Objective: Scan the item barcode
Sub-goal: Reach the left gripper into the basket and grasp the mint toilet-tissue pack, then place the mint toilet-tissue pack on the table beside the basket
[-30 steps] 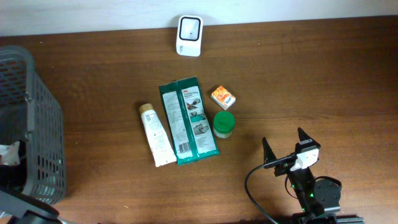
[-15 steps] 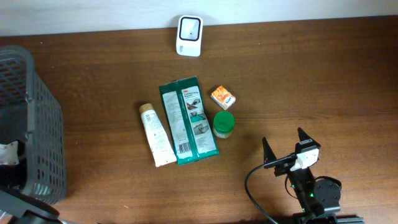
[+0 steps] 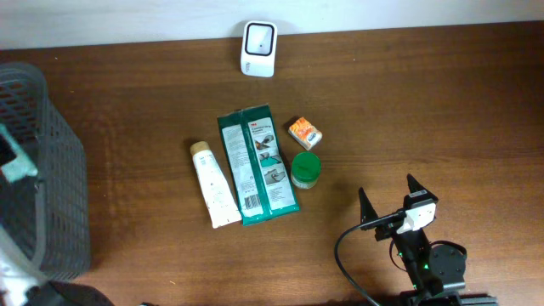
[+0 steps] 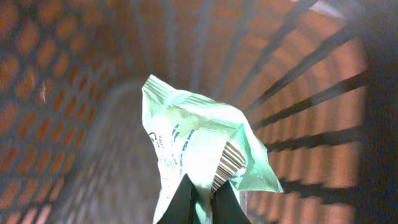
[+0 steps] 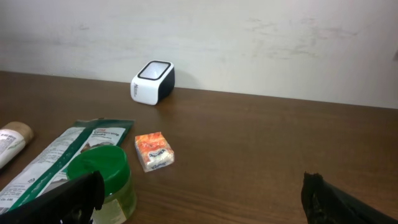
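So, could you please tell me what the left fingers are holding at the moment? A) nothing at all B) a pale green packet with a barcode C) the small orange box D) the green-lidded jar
B: the left wrist view shows the left fingers pinched shut on the packet, its barcode showing, with the basket mesh around it.

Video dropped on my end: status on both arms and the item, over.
Left fingers shut on pale green plastic packet, barcode showing. Packet inside grey slatted basket, walls around it. Right fingers open, empty.
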`<state>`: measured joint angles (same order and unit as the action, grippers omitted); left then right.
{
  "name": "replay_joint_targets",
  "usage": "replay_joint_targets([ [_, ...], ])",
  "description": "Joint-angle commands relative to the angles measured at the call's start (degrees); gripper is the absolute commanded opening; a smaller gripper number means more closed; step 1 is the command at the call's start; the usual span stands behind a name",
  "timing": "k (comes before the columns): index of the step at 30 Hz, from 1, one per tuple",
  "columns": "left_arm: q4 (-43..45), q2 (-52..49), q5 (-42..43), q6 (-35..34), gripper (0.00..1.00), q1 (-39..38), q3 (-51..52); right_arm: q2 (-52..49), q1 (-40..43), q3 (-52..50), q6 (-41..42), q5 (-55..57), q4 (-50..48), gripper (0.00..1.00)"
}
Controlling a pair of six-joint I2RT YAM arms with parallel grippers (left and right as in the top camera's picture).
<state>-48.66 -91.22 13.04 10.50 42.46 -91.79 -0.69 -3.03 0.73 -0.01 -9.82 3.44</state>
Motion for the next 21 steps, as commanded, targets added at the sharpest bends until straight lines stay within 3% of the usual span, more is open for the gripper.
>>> replay_joint_targets([
  [1,3.17,7.21,-7.17,-2.58,0.0,-5.49,-1.4,0.33,0.44,-0.42,0.02,-0.48,0.22,0.98],
  [7,8.15,16.76,-10.54,-2.58,0.0,-15.5,-1.4,0.33,0.44,-0.42,0.02,-0.48,0.22,0.98],
  [12,4.96,19.26,-10.49,-2.75,0.0,-31.08,-1.22,0.33,0.44,-0.42,0.02,-0.48,0.22,0.98],
  [15,-1.6,15.82,-10.51,-4.07,0.0,-40.48,-0.9,0.33,0.44,-0.42,0.02,-0.48,0.22,0.98],
  [21,-11.85,4.02,-10.29,-8.41,0.0,-45.07,-0.87,0.33,0.44,-0.42,0.02,-0.48,0.22,0.98],
])
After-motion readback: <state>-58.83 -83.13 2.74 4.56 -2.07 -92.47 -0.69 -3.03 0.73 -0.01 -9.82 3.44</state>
